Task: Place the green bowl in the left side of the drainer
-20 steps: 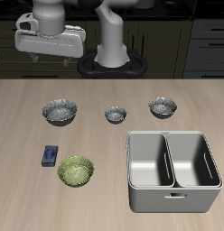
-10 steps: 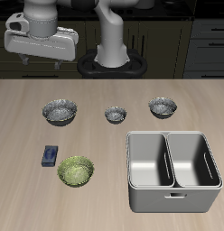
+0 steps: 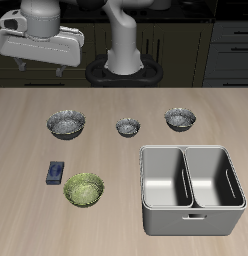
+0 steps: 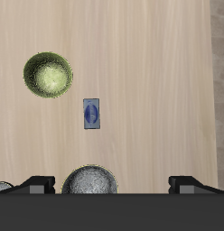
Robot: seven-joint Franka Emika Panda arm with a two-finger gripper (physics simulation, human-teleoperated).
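Observation:
The green bowl sits upright on the wooden table near the front edge; it also shows in the wrist view. The drainer stands apart from it along the front edge, both deep compartments empty, including the left one. My gripper hangs high above the table's back edge, far from the bowl and drainer. Its fingertips stand wide apart in the wrist view, and the gripper is open and empty.
Three grey speckled bowls stand in a row mid-table; two partly show in the wrist view. A small blue box lies beside the green bowl, also in the wrist view. The robot base stands at the back.
My gripper has swung sideways away from the drainer's side and slightly higher. Nothing on the table has moved.

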